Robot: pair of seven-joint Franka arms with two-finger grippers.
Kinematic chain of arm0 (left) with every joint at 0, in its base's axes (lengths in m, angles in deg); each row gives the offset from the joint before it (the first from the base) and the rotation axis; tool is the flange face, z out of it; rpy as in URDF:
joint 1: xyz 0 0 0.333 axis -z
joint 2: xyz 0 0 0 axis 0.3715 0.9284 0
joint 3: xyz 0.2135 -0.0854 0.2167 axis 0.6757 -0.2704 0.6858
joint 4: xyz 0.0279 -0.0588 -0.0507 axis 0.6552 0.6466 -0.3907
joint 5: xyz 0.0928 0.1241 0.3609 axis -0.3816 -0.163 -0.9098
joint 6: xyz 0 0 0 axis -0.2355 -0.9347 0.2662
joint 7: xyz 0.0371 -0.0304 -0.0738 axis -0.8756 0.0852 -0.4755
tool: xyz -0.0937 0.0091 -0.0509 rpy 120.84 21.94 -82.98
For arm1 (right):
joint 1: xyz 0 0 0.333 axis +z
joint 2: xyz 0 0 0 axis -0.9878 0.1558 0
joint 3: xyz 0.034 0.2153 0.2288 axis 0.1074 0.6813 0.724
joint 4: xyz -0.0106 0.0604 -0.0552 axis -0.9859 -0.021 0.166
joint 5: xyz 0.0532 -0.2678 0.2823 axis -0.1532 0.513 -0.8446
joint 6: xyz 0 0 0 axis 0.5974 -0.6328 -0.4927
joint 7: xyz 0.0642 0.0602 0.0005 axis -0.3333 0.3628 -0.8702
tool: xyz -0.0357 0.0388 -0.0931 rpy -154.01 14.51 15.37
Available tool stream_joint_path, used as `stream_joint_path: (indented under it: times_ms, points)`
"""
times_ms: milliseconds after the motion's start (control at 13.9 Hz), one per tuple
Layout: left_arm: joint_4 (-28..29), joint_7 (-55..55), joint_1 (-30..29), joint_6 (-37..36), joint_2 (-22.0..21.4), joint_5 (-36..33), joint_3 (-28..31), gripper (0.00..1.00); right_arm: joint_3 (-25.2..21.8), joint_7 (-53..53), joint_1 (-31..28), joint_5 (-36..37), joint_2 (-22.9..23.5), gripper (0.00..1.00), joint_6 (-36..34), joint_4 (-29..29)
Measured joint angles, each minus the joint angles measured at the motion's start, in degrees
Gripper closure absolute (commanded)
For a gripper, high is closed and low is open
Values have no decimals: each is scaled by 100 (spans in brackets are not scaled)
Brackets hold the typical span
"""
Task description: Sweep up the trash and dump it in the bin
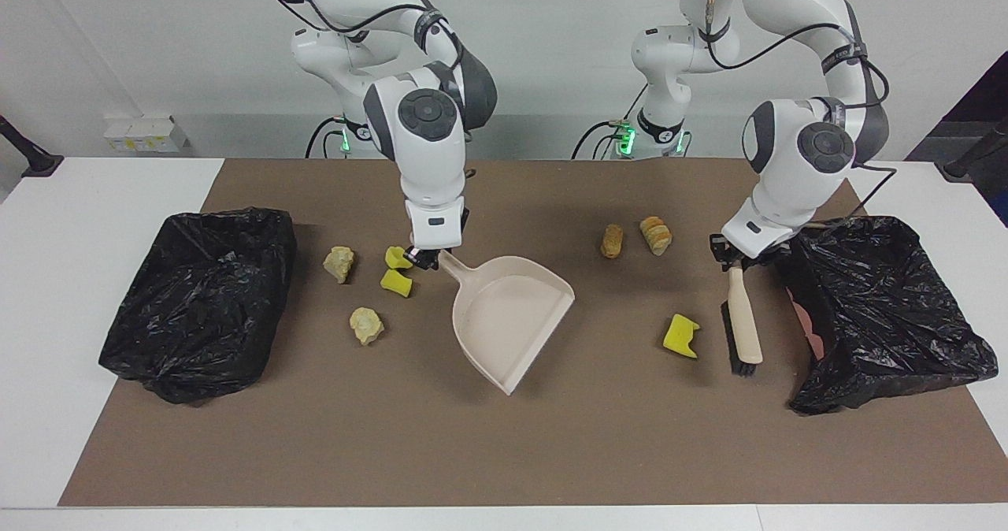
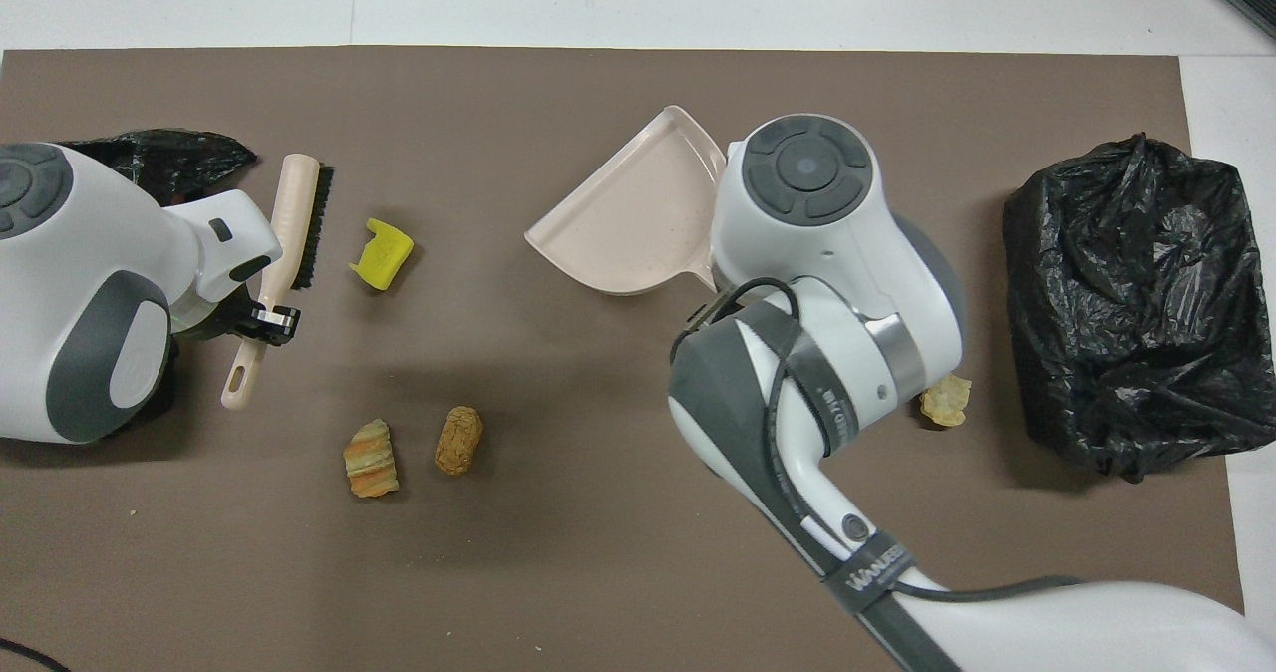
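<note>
Nothing swept yet: scraps [image 1: 366,324] lie scattered around the dustpan [image 1: 512,318], whose handle the right gripper [image 1: 423,258] clasps; the left gripper [image 1: 736,261] grips the brush [image 1: 744,322] beside it

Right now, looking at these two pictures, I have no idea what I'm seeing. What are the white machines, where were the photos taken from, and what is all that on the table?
They are two robot arms, each ending in a two-finger gripper. One picture looks at them from across the table; the other looks down from above their own end.

The right gripper is at the handle of a beige dustpan held above the brown mat. The left gripper is at the handle of a hand brush.

Scattered on the mat are scraps to sweep up: yellow foam pieces, pale crumpled lumps and two brown bits. At each end of the table stands a bin lined with a black bag.
</note>
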Motion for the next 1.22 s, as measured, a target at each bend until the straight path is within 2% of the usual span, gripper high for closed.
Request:
stream_joint_path:
  times_ms: [216, 647, 863, 1222]
  points:
    - [-29, 19, -33, 169, 264, -1, 63, 100, 2, -1377, -181, -2, -93, 100, 115, 357]
    - [192, 188, -82, 322, 264, -1, 7, 100, 34, -3147, -170, -2, -547, 100, 880, 1399]
    - [298, 188, -53, 314, 216, -1, -74, 100, 54, -3389, -87, 2, -552, 100, 1199, 1636]
    - [950, 187, 352, 314, -166, 3, -108, 100, 53, -3098, 295, 174, -544, 100, 1502, 1995]
